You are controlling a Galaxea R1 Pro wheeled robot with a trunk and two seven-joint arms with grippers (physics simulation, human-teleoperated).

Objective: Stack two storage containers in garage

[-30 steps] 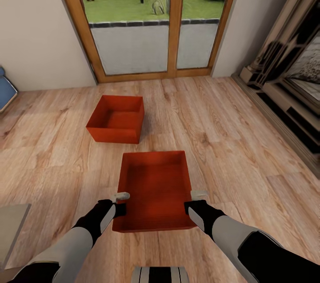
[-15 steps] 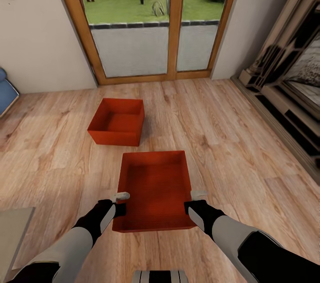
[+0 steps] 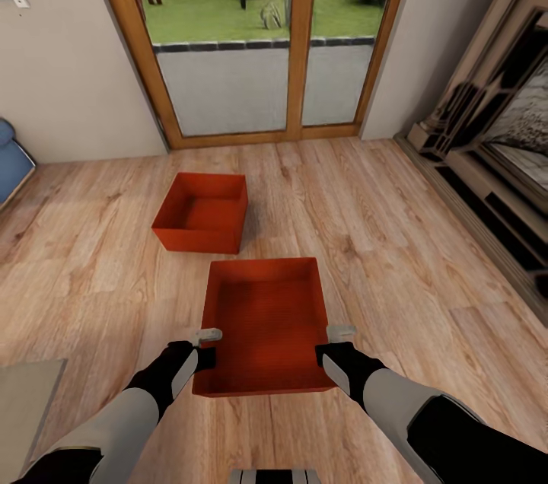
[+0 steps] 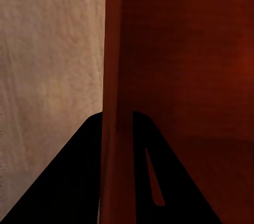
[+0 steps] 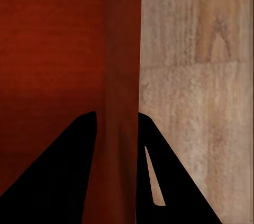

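In the lower middle of the head view, the nearer storage container was held between both arms, its open top facing up. The left claw was clenched on its left wall and the right claw on its right wall. In the left wrist view the dark fingers stood one on each side of the orange-red wall; the right wrist view showed the same grip, fingers straddling the wall with wood planks beyond. The second storage container sat on the wood-plank floor just above and left of the held one, apart from it. Wood-framed glass doors filled the top centre, with grass behind. A blue sofa edge showed at the left edge, and a dark fireplace surround ran down the right side.
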